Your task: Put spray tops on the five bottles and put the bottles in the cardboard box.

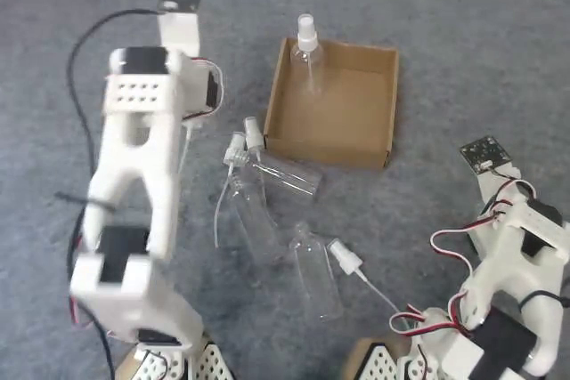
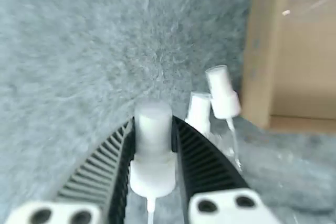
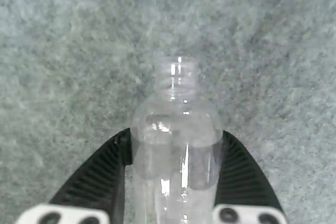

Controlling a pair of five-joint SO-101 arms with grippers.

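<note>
Two arms stand at a grey, felt-like surface [image 1: 463, 60], their bases cut off at the high view's lower edge. The left gripper [image 2: 152, 124] has its ribbed black fingers [image 2: 105, 166] clamped on a white spray top [image 2: 152, 153]. One finger lies on each side of the cap, and the nozzle head stands out past the fingertips. Its thin dip tube [image 2: 151, 211] runs out of frame. Beyond it two more white tops [image 2: 218, 95] show blurred, and the clear bottles under them are hard to make out. The cardboard box [image 2: 260, 51] is cut off at the frame edge.

The right gripper [image 3: 176, 137] pinches an uncapped bottle [image 3: 177, 98] at the shoulder between its fingers [image 3: 102, 171]. The threaded neck reaches past the tips over bare grey surface, and the bottle's lower body is cut off.

From above, the cardboard box [image 1: 325, 150] lies at 12 o'clock from the middle of the surface. One capped bottle [image 1: 308, 51] stands in it near the far wall, its clear body faint against the cardboard. At 7 o'clock from the box two open bottles [image 1: 254, 220] lie close together, two loose tops side by side at their necks, next to the left arm [image 1: 138, 157]. At 6 o'clock from the box an open bottle [image 1: 318, 278] lies flat. A loose spray top [image 1: 346, 260] sits at its 3 o'clock, touching or just beside it; which cannot be told. The right arm [image 1: 512, 273] sits folded at 4 o'clock.
</note>
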